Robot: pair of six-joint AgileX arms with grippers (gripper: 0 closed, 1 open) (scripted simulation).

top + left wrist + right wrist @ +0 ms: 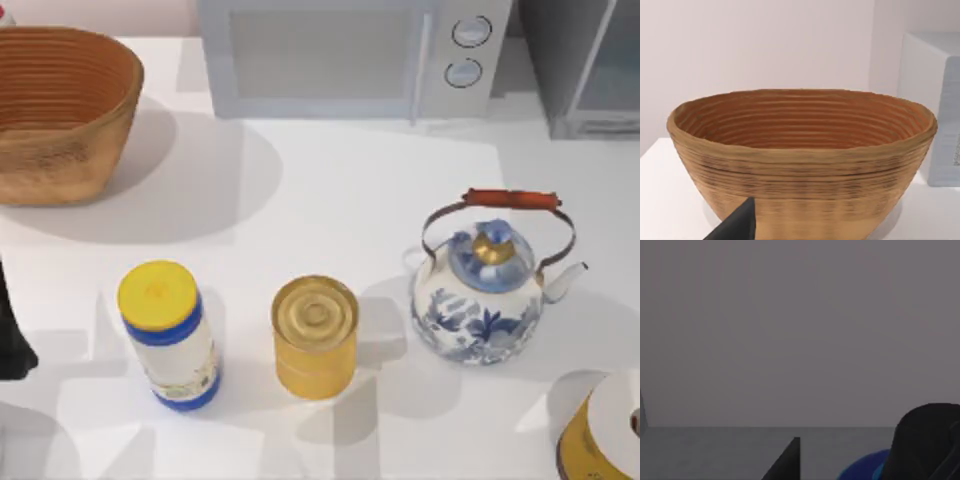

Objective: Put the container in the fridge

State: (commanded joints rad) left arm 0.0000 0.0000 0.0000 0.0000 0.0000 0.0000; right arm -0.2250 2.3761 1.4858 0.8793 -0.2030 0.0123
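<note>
Two container-like things stand at the table's front: a round golden-yellow tin (314, 335) with a ribbed lid in the middle, and left of it a white bottle (168, 335) with a yellow cap and blue bands. I cannot tell which one is the container. The fridge (590, 65), dark grey with a pale framed door, stands at the back right corner. My left arm (12, 335) is a black shape at the left edge, well left of the bottle. A dark tip of my left gripper (737, 225) faces the basket. A round yellow thing with a white top sits at the front right corner.
A woven basket (60, 110) fills the back left, and its wall (800, 170) rises close before the left wrist camera. A light grey microwave (350, 55) with two dials stands at the back centre. A blue-and-white kettle (488, 295) stands right of the tin. The right wrist view is dim and grey.
</note>
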